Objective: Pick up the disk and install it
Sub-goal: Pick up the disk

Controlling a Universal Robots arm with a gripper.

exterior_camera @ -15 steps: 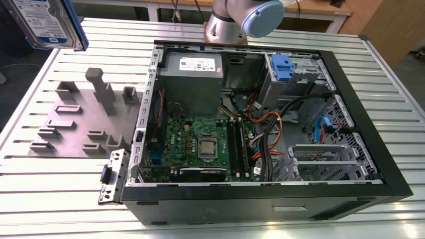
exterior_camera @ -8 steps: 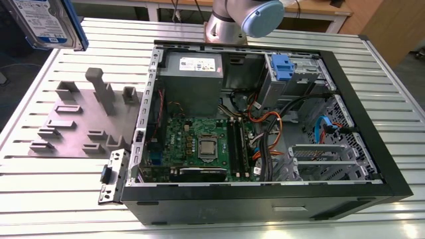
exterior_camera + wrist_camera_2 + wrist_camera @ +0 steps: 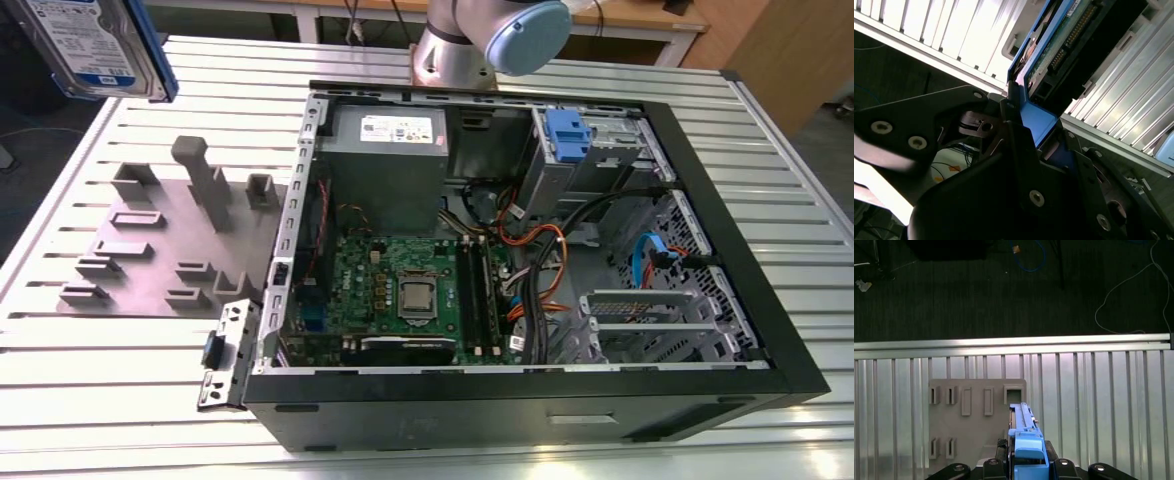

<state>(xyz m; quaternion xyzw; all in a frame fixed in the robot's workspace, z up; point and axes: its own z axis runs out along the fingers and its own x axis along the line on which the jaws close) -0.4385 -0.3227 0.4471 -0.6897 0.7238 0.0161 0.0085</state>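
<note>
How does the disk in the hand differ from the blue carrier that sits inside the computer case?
The disk is held in the air, outside the computer case, its blue end in the hand; the blue carrier sits in a bay of that case. The disk shows its labelled face; the blue carrier shows a tabbed end. Both have blue plastic.

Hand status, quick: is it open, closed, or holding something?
Hand: closed on the disk, gripping it by its blue carrier.
</note>
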